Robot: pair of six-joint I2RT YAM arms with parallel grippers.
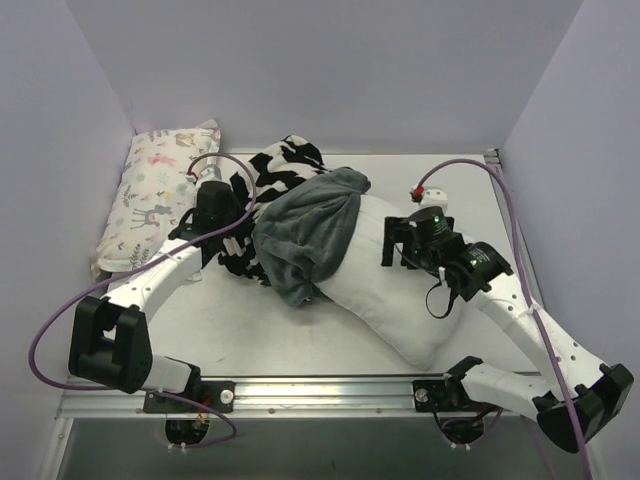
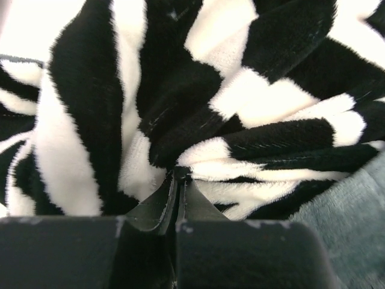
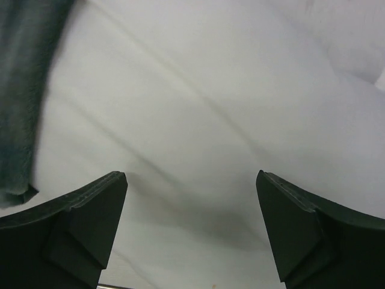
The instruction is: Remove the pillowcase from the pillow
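Note:
The pillowcase (image 1: pixel 305 235) is bunched at the table's middle, its plush grey-teal side turned out over zebra-striped folds (image 2: pixel 90 120). It still covers the far left end of the white pillow (image 1: pixel 385 300), which lies diagonally toward the near right. My left gripper (image 1: pixel 238 215) is shut, pinching a fold of zebra fabric at its tips (image 2: pixel 179 176). My right gripper (image 1: pixel 392 245) stands open just over the bare pillow (image 3: pixel 198 90) with nothing between its fingers (image 3: pixel 102 198). The grey-teal pillowcase edge (image 3: pixel 24 102) lies to its left.
A smaller pastel animal-print pillow (image 1: pixel 150 195) lies along the left wall. Lilac walls close in the back and both sides. A metal rail (image 1: pixel 330 385) runs along the near table edge between the arm bases.

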